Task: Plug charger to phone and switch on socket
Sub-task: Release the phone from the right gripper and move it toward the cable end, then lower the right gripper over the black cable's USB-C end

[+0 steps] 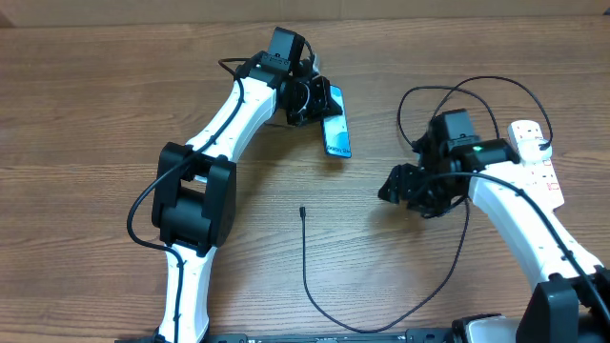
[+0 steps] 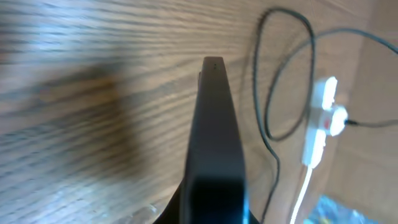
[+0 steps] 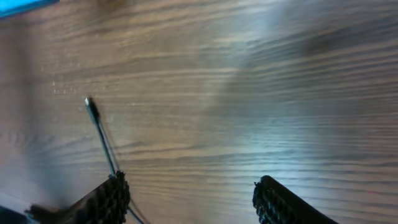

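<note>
- Overhead: left jaws clamp the phone point(image 1: 336, 129) by its far end, at the far middle of the desk point(image 1: 86, 86). Screen is lit and its near end is free.
- Left wrist: phone point(image 2: 216, 137) is seen edge-on, sticking out from the jaws. Lifted or resting on the wood, cannot tell.
- Right wrist: right jaws stand apart with nothing between them. The charger point(image 3: 106, 146) cable runs just beside one finger point(image 3: 109, 198); contact is unclear. The plug tip point(image 3: 91, 107) lies ahead on bare wood.
- Overhead: charger point(image 1: 307, 276) loops wide across the near desk. Plug tip point(image 1: 302, 211) lies nearer than the phone and apart from it, with the right jaws hovering well off to its right.
- Socket point(image 1: 536, 157) sits at the far right beside the right arm, untouched. Its switch position is too small to read.
- Step, my read: fetching the plug end while the left arm steadies the phone. The phone is not plugged in yet.
- Next move likely calls for the right jaws to shift over the cable just behind the tip and pinch it. Then line the tip up with the phone's free end and push it in. The socket switch comes after.
</note>
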Robot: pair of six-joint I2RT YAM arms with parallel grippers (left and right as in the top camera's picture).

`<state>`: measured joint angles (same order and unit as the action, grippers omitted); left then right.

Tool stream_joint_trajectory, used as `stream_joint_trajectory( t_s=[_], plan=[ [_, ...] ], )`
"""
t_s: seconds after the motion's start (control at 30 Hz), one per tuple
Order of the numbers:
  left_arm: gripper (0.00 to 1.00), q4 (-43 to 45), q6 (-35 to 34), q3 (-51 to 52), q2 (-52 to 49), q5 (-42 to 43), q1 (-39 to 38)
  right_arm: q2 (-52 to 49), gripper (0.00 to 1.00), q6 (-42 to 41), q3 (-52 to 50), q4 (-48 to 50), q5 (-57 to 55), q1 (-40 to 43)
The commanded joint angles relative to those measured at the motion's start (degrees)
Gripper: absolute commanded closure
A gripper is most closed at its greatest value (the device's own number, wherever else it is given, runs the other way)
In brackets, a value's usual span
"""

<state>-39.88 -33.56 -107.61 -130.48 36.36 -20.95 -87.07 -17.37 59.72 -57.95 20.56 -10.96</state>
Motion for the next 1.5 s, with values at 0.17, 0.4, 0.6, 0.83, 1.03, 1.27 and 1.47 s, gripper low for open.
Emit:
stream_joint_trajectory(
  t_s=[0.17,0.4,0.6,0.83,1.03,1.27,1.47],
  plan=[
    [0.96,-2.43,14.51,-0.37,0.94,22.01,4.79,0.26,0.36,-3.19,0.28,3.89,-0.66,-8.02],
    [0.96,-5.99,20.39,-0.37,0.92,26.91,9.03,0.26,0.37,-8.37,0.28,5.86,-4.83,-14.25],
    [0.96,-6.19,23.85,-0.37,0.92,32.52,9.53,0.26,0.37,-13.44,0.28,6.19,-11.76,-19.69],
    [0.96,-6.27,24.57,-0.37,0.92,32.26,9.57,-0.15,0.37,-15.91,0.28,8.41,-14.99,-25.40],
    [0.96,-6.34,24.57,-0.37,0.92,32.09,9.57,-4.94,0.37,-15.89,0.28,9.55,-15.37,-27.58],
    [0.96,-6.40,24.59,-0.37,0.92,32.06,9.57,-10.82,0.37,-15.85,0.28,9.33,-14.27,-27.56],
    [0.96,-6.40,24.57,-0.37,0.94,30.56,9.57,-10.88,0.24,-15.30,0.42,9.57,-14.08,-27.54]
  ],
)
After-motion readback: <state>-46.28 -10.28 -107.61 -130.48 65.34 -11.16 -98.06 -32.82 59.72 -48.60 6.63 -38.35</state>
